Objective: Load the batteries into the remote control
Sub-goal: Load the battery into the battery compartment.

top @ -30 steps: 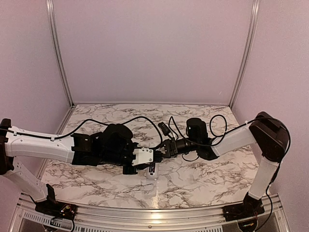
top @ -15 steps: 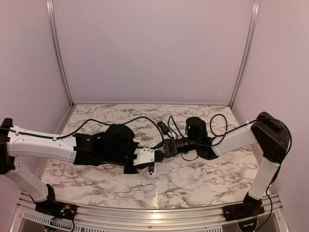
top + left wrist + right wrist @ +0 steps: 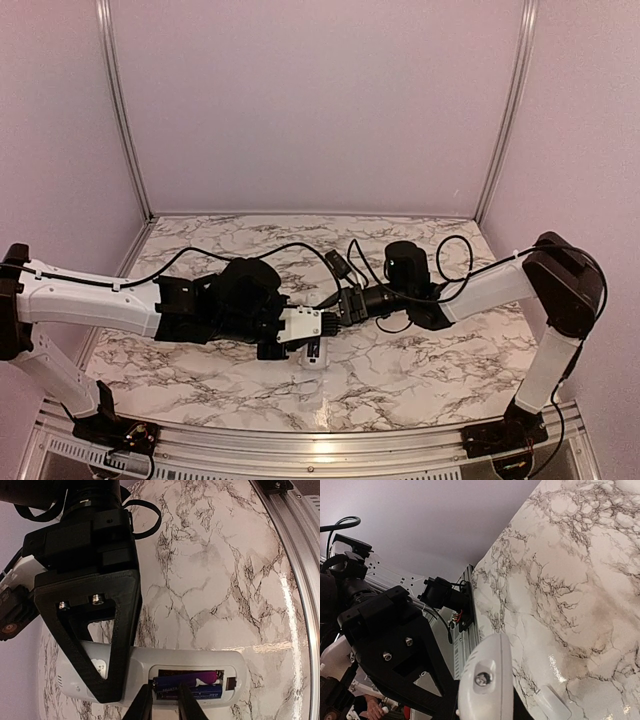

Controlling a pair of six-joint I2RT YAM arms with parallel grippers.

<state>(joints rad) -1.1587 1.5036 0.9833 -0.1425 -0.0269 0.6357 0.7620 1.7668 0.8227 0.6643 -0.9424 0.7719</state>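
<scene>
The white remote control [image 3: 190, 657] is held a little above the table, back side up, with its battery bay open. It also shows in the top view [image 3: 314, 352] and end-on in the right wrist view [image 3: 487, 680]. My right gripper [image 3: 485, 705] is shut on the remote's body; its black finger [image 3: 95, 620] crosses the remote. One dark battery [image 3: 210, 693] lies flat in the bay. A second battery [image 3: 200, 680] sits tilted above it. My left gripper [image 3: 165, 700] is closing on that battery's left end.
A small white battery cover [image 3: 554, 702] lies on the marble table [image 3: 225, 570] just beside the remote. The metal front rail [image 3: 300, 540] runs along the table's near edge. Black cables [image 3: 350, 262] trail behind the grippers.
The right gripper has hardly moved. Its grip is unchanged, while the left gripper has closed a little more.
</scene>
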